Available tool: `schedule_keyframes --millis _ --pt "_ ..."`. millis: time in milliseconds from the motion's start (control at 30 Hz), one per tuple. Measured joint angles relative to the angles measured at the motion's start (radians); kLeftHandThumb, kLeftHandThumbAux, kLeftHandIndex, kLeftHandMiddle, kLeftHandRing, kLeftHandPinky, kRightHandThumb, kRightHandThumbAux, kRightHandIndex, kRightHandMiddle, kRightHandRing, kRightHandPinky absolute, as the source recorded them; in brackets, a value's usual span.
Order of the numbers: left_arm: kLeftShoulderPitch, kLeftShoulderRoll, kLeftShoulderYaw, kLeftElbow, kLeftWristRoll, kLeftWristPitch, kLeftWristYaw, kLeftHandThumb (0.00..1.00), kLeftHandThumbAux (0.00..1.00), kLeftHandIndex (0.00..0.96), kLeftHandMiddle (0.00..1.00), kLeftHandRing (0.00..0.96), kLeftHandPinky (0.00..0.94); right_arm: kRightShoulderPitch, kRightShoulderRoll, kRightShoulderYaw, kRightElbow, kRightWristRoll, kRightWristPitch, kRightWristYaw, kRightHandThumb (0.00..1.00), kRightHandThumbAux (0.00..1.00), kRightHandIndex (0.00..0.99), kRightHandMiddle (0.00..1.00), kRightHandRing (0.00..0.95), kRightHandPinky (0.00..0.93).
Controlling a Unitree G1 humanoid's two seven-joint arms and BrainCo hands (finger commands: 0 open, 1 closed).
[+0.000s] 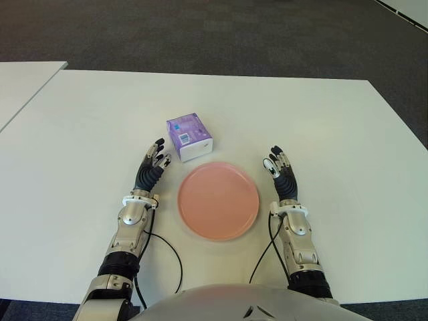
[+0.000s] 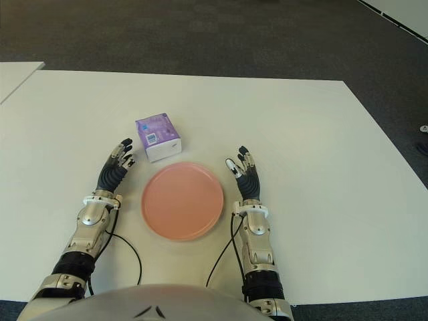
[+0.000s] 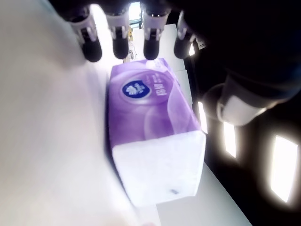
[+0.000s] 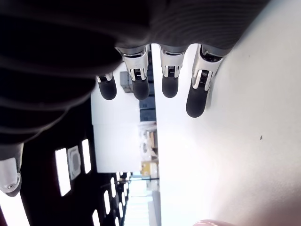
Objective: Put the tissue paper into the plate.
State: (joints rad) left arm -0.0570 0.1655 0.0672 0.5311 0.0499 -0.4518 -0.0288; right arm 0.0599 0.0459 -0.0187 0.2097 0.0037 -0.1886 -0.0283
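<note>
— While both arms reach out from the near edge of the white table [image 1: 334, 134], what sits closest to the robot?

— A round pink plate [image 1: 218, 200], flat on the table between the two forearms, with nothing on it.

— And the hands?

— The left hand [image 1: 150, 170] shows just left of the plate, palm turned inward, fingers straight and slightly spread, gripping nothing. The right hand [image 1: 281, 175] shows just right of the plate, fingers likewise extended and apart, empty; its wrist view shows four fingertips [image 4: 195, 99] over bare tabletop.

— Where is the tissue paper?

— The tissue pack [image 1: 189, 136], purple on top with white sides, stands on the table just beyond the plate's far-left rim, near it but apart. It lies just ahead and right of the left hand's fingertips [image 3: 117, 44]; the left wrist view shows the pack [image 3: 153, 136] close before those tips, and whether any of them touches it I cannot tell.

— Farther out?

— Dark carpet [image 1: 200, 33] past the table's far edge, and a second white table [image 1: 20, 83] at the left.
</note>
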Motion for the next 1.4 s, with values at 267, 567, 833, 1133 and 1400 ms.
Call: schedule_keyframes --millis 267,567,833,1133,1400 --pt "-0.023 0.067 0.010 -0.024 -0.001 0.038 -0.027 0.291 0.440 0.000 0.000 0.000 0.001 -0.010 0.001 0.000 0.011 0.000 -0.003 -0.001 0.522 0.489 0.000 0.000 0.000 0.000" --pt "-0.058 0.205 0.029 -0.140 0.252 0.022 0.169 0.422 0.296 0.000 0.000 0.000 0.000 -0.034 -0.001 -0.003 0.034 0.000 -0.014 -0.002 0.505 0.511 0.000 0.000 0.000 0.000" --pt "-0.214 0.358 -0.033 -0.073 0.494 -0.025 0.336 0.497 0.191 0.000 0.000 0.000 0.000 -0.054 0.000 -0.003 0.059 0.000 -0.023 -0.002 0.506 0.515 0.000 0.000 0.000 0.000" --pt "-0.379 0.481 -0.200 0.036 0.770 -0.018 0.513 0.510 0.161 0.000 0.000 0.000 0.000 -0.066 0.006 0.000 0.070 -0.002 -0.025 -0.008 0.512 0.510 0.000 0.000 0.000 0.000" --pt "-0.448 0.534 -0.294 0.063 0.863 -0.025 0.553 0.466 0.164 0.000 0.000 0.000 0.000 -0.074 0.010 0.001 0.078 -0.005 -0.025 -0.014 0.513 0.521 0.000 0.000 0.000 0.005"
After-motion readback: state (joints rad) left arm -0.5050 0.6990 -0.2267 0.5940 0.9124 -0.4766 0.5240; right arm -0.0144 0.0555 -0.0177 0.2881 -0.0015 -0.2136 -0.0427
